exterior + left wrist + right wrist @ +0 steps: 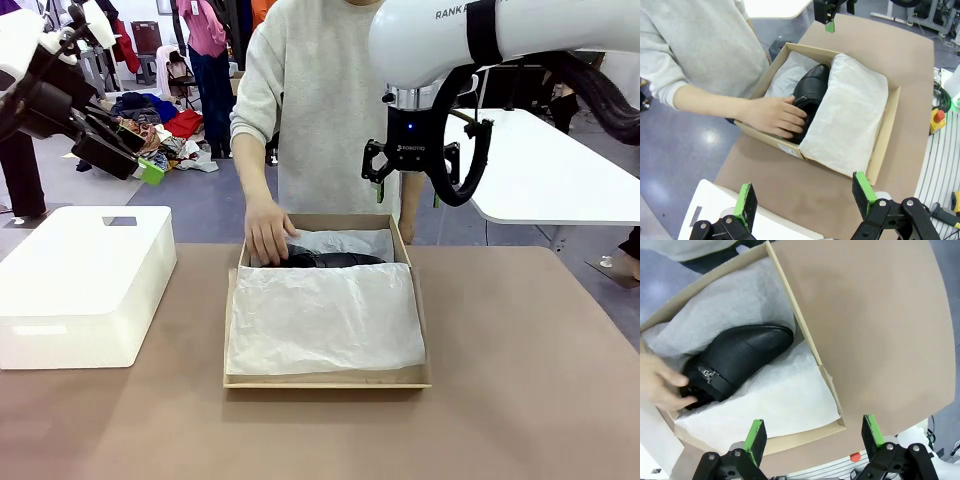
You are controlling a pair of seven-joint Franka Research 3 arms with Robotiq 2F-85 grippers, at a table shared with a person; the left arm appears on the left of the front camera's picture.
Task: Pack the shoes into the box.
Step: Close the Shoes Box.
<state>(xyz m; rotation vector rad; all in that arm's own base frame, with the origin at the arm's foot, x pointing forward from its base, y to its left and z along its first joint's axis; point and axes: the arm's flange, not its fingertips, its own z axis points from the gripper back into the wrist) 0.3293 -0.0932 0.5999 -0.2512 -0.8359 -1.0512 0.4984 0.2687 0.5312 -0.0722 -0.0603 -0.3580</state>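
Noting both claws fully spread and empty: we see left gripper (pixel 805 199) raised over the white bin (pixel 85 290), right gripper (pixel 814 436) hanging above the far end of the box (pixel 325 380). Black shoe (pixel 735 362) lies in the box beside folded tissue paper (pixel 325 320), person's hand (pixel 775 116) touching it.

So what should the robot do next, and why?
Probably hold both arms back for now: the person's hand is on the black shoe inside the box, and the right fingers hang open by its far edge. Reaching in now could bump the hand.
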